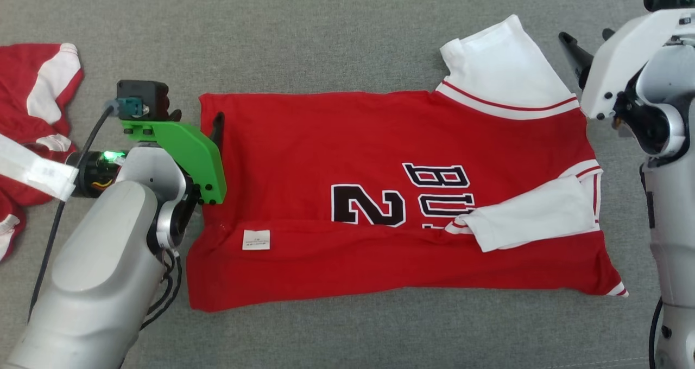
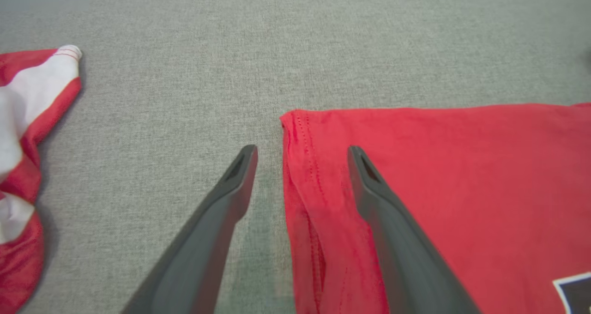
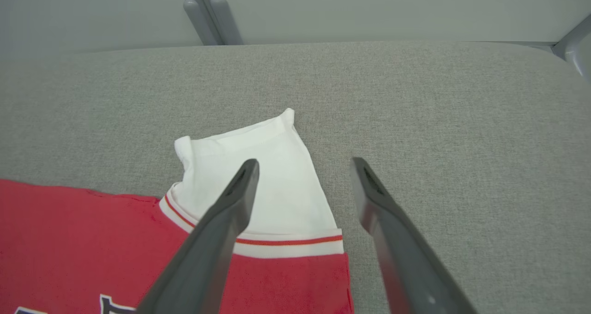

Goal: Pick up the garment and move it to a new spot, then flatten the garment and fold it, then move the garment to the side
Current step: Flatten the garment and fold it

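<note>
Head view has the red shirt (image 1: 380, 195) lying flat, partly folded, mid grey worktop (image 1: 326, 32). My left pincer (image 2: 300, 154) is spread wide astride its hem edge, gripping nothing. My right pincer (image 3: 304, 166) gapes empty over the white sleeve (image 3: 286, 198).

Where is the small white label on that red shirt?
In the head view, the white label sits on the lower left part of the red jersey, on the robot's left side, just below and left of the black number 2.
</note>
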Robot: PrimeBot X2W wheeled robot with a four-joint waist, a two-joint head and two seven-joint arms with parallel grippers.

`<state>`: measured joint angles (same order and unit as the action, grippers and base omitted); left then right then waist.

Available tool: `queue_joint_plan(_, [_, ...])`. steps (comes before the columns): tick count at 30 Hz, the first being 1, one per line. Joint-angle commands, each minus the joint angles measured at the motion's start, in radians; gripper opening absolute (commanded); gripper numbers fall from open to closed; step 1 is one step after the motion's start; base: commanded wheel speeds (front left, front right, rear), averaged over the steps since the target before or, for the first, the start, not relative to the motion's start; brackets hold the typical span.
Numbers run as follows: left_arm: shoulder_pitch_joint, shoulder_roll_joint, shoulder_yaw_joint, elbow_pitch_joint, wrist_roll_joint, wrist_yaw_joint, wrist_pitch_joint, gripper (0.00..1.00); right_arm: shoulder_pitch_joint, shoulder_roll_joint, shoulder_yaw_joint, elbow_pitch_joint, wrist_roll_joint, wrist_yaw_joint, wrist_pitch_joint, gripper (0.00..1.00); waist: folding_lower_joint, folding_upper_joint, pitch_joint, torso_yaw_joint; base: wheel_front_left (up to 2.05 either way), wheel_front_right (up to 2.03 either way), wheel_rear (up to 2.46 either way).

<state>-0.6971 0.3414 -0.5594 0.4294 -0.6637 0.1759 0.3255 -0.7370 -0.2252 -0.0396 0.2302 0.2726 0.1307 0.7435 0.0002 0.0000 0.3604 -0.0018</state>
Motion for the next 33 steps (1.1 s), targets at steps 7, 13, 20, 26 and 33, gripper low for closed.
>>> queue_joint_plan(7, [-0.125,-0.032,-0.012,0.136,0.028,-0.007,-0.004,1.00,-0.132,-0.001,0.032,0.144,-0.040,0.000,-0.079,1.00,-0.0002,0.0000,0.084,0.011,0.00,0.00,0.00])
queue_joint_plan(13, [-0.179,-0.047,-0.029,0.214,0.024,-0.037,0.017,1.00,-0.188,-0.007,0.042,0.222,-0.046,0.000,-0.114,1.00,-0.0002,0.0000,0.113,0.008,0.00,0.00,0.00])
queue_joint_plan(20, [-0.165,-0.036,-0.057,0.238,0.001,-0.078,0.097,0.00,-0.218,-0.033,0.037,0.279,-0.051,0.000,-0.123,1.00,-0.0002,0.0000,0.136,0.023,0.00,0.00,0.00])
queue_joint_plan(26, [-0.125,-0.031,-0.065,0.200,-0.006,-0.089,0.095,0.00,-0.237,-0.048,-0.008,0.334,-0.068,0.000,-0.126,1.00,-0.0002,0.0000,0.160,0.071,0.00,0.00,0.00])
queue_joint_plan(33, [-0.117,-0.043,-0.069,0.170,-0.009,-0.077,0.076,0.00,-0.254,-0.050,0.016,0.384,-0.075,0.000,-0.145,1.00,-0.0002,0.0000,0.184,0.107,0.00,0.00,0.00])
